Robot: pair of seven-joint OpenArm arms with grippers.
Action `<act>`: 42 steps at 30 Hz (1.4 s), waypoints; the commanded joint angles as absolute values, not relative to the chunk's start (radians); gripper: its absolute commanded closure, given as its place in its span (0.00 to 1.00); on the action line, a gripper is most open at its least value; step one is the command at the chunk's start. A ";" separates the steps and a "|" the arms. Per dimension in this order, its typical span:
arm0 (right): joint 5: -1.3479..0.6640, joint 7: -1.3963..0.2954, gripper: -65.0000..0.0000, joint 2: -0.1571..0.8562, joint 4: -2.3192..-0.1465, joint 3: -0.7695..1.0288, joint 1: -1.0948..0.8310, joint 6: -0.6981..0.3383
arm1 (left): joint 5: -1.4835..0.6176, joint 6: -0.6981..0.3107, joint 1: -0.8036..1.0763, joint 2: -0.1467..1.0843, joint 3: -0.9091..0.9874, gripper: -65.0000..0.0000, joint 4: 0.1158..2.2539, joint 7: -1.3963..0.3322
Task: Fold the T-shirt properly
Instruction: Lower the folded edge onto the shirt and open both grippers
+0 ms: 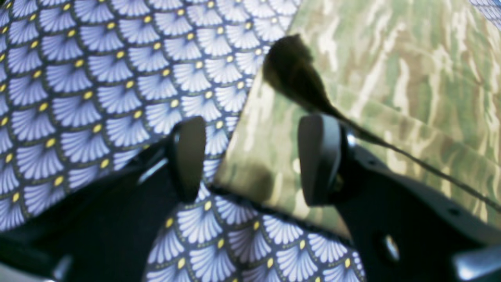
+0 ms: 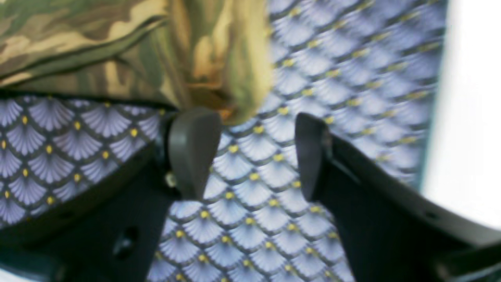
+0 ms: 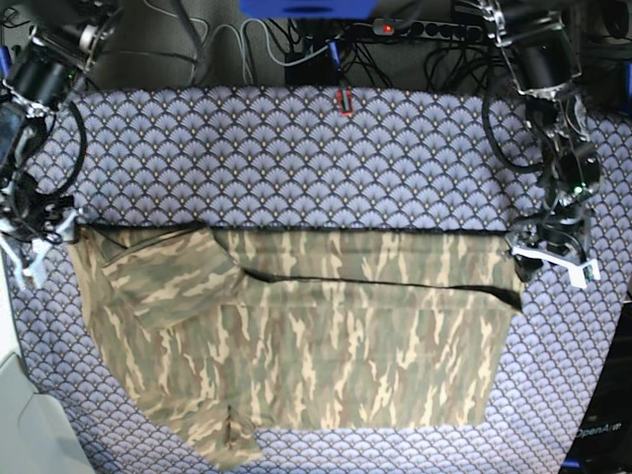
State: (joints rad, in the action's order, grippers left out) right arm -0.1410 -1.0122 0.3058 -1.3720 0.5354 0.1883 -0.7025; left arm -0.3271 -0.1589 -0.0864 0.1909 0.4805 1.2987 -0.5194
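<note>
The camouflage T-shirt (image 3: 326, 336) lies spread flat on the patterned cloth, its top part folded down and one sleeve (image 3: 168, 272) folded in at the left. My left gripper (image 3: 555, 252) is at the shirt's right top corner. In the left wrist view the gripper (image 1: 253, 158) is open, and the shirt's corner (image 1: 250, 156) lies between its fingers. My right gripper (image 3: 35, 242) is at the shirt's left top corner. In the right wrist view it (image 2: 252, 154) is open and empty, with the bunched shirt edge (image 2: 219, 55) just beyond its left finger (image 2: 193, 152).
The purple-grey fan-scale cloth (image 3: 296, 158) covers the whole table. Cables and a power strip (image 3: 415, 30) run along the back edge. A small red item (image 3: 344, 101) lies at the back middle. A white surface (image 2: 469, 117) borders the cloth beside my right gripper.
</note>
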 commanded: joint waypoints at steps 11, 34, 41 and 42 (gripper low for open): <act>-0.153 -0.931 0.42 0.395 -1.041 0.539 0.349 -0.698 | -0.334 -0.162 -0.079 0.217 0.481 0.43 1.317 -0.489; -0.151 -0.928 0.67 0.344 -1.040 0.539 0.349 -0.698 | -0.331 -0.156 -0.093 0.211 0.483 0.43 1.302 -0.487; -0.151 -0.928 0.89 0.344 -1.040 0.536 0.346 -0.698 | -0.332 -0.156 -0.162 0.209 0.481 0.43 1.199 -0.489; -0.151 -0.929 0.89 0.344 -1.040 0.536 0.346 -0.698 | -0.334 -0.156 -0.165 0.208 0.479 0.43 1.184 -0.489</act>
State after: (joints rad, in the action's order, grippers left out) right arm -0.1390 -0.9417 0.3241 -1.0237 0.5358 0.3264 -0.6987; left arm -0.3275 -0.1539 -0.1516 0.1970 0.4770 1.1687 -0.5053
